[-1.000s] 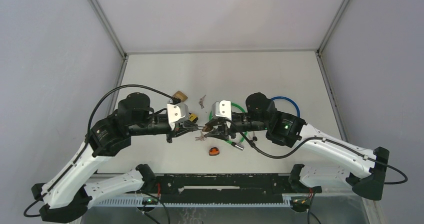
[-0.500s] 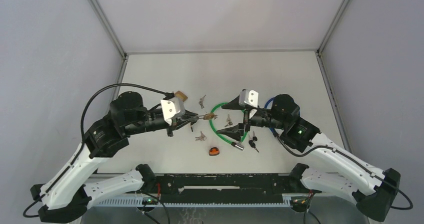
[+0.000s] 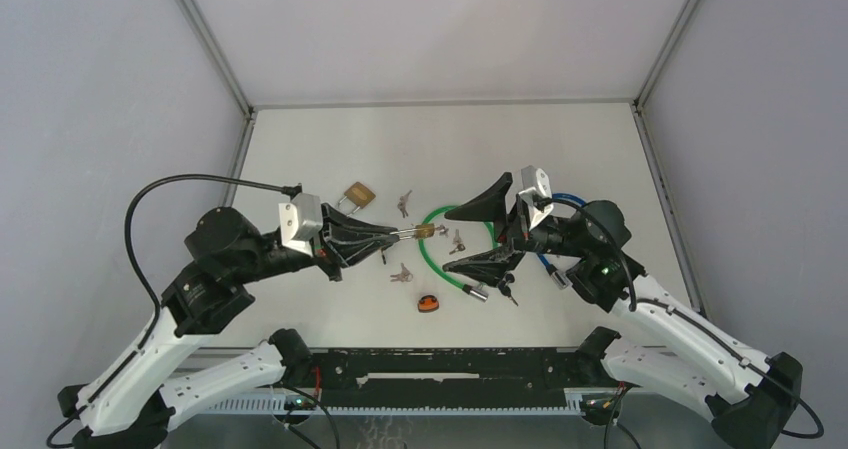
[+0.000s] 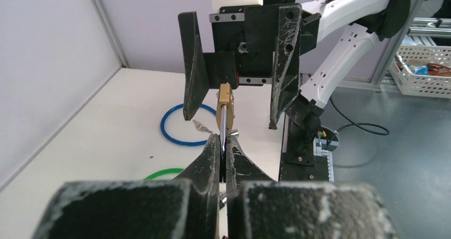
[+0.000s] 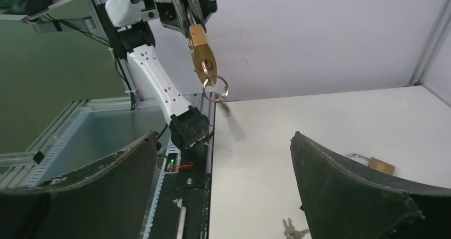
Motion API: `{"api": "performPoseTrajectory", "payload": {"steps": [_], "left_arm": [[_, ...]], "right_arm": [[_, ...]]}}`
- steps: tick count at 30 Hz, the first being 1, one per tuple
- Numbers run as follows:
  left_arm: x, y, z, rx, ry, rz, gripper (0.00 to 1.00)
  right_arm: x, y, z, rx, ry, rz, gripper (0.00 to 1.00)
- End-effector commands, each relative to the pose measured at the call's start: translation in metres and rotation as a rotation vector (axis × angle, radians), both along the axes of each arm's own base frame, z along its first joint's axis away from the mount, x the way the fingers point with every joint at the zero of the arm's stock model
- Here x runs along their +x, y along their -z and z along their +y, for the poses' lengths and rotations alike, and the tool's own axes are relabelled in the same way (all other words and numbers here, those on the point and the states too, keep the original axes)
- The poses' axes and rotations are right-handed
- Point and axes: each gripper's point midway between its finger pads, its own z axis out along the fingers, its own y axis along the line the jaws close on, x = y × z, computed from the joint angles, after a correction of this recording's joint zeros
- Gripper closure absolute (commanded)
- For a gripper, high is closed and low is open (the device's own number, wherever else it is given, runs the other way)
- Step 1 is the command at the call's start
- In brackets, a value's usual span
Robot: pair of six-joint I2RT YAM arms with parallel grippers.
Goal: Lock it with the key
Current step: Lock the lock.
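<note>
from above, the left gripper (image 3: 393,237) pinches the brass padlock (image 3: 424,231) off the table, pointing it toward 3 o'clock so the right gripper (image 3: 450,239), jaws spread wide and empty, can reach it. left wrist view: the lock sits at 12 o'clock, clamped by its shackle. right wrist view: a key ring (image 5: 215,88) dangles at the keyhole, toward 11 o'clock.

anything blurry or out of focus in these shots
Right wrist: the key hanging under the padlock is smeared by motion, while the padlock itself is sharp. Left wrist: the left gripper nearest the lens is soft and grainy. Top external: even light, no glare, all sharp.
</note>
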Motion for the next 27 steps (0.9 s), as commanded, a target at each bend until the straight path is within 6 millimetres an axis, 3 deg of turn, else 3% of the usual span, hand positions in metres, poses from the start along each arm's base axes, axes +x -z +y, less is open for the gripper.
{"api": "performPoseTrajectory", "payload": {"steps": [1,13,17,27], "left_arm": [[-0.012,-0.027,-0.007,-0.131,0.082,-0.052,1.00],[-0.018,-0.018,-0.012,-0.186,0.121,0.069,1.00],[-0.014,-0.018,-0.015,-0.188,0.111,0.081,1.00],[-0.011,-0.018,-0.019,-0.170,0.116,0.050,1.00]], "right_arm": [[-0.011,-0.023,-0.003,0.052,-0.043,-0.018,0.02],[-0.029,-0.069,0.014,0.141,-0.012,-0.049,0.15],[-0.029,-0.066,0.023,0.099,-0.008,-0.052,0.23],[-0.036,-0.074,0.019,0.125,-0.044,-0.065,0.40]]}}
